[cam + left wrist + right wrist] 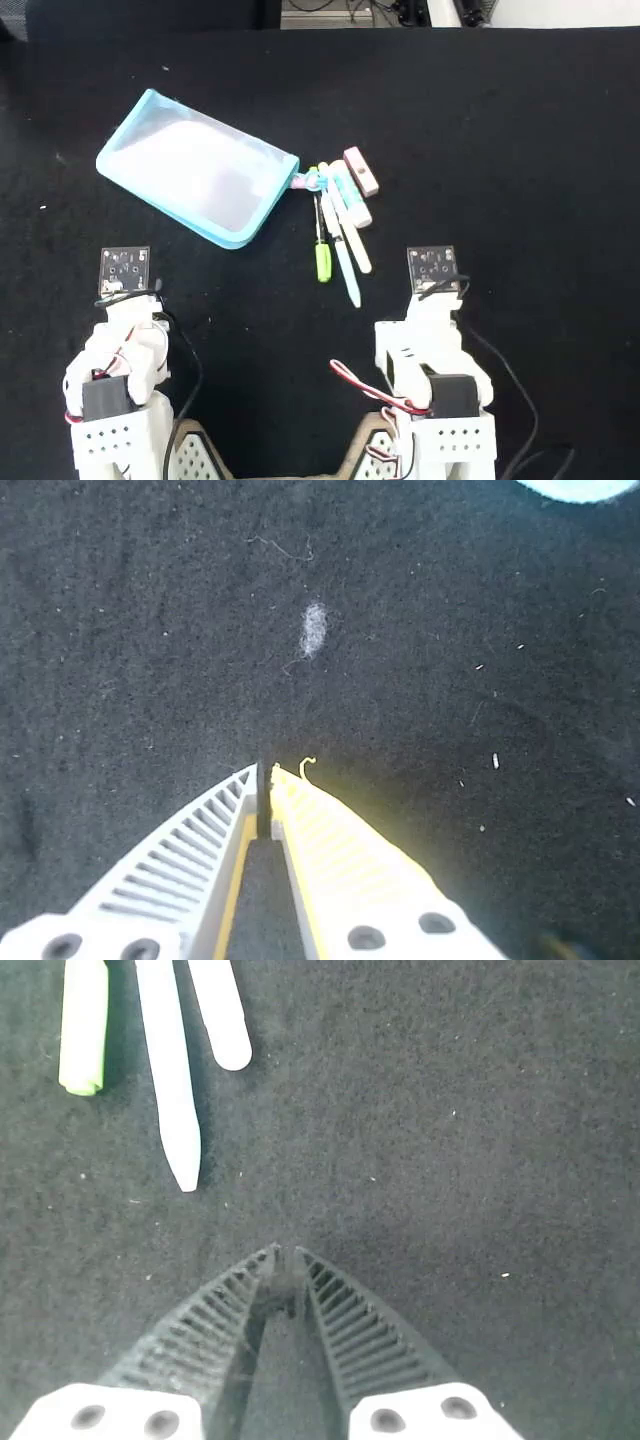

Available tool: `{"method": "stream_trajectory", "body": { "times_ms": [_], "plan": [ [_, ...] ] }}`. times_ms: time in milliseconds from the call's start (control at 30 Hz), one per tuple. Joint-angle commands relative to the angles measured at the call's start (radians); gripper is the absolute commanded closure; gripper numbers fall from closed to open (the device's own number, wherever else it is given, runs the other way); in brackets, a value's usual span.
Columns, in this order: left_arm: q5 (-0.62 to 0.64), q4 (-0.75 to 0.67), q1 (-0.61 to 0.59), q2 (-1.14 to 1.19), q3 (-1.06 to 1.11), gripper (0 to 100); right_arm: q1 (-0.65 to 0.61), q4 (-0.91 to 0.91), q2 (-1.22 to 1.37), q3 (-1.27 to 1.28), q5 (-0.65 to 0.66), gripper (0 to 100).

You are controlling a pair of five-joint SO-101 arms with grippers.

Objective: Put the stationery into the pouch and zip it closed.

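Seen from above, your light-blue pouch [195, 170] lies tilted on the black table [520, 150], with the stationery bunched just beside its right corner: a pink eraser [361, 171], a green pen [322, 250], a pale blue pen [346, 268] and a cream pen [356, 248]. Your left arm [115, 360] and right arm [432, 350] sit at the near edge, apart from both. In the left wrist view, your left gripper [266, 776] hangs over bare cloth, its jaws pressed together on nothing, with a sliver of the pouch at the frame's corner. In the right wrist view, your right gripper [286, 1255] is likewise closed and empty, the three pens' ends lying a little beyond its tips.
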Motion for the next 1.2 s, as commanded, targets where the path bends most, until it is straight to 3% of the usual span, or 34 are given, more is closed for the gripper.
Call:
{"method": "stream_trajectory", "body": {
  "times_ms": [0,1000,1167],
  "plan": [
    [0.008,0.003,-0.002,-0.009,0.019,97,0.014,0.005,-0.094,-0.008,-0.003,98.7],
    [0.002,0.026,0.004,-0.009,0.019,97,0.014,0.005,-0.094,-0.008,-0.003,98.7],
    [0.0,-0.296,0.002,-0.009,0.019,97,0.014,0.005,-0.094,-0.008,-0.003,98.7]
  ]
}}
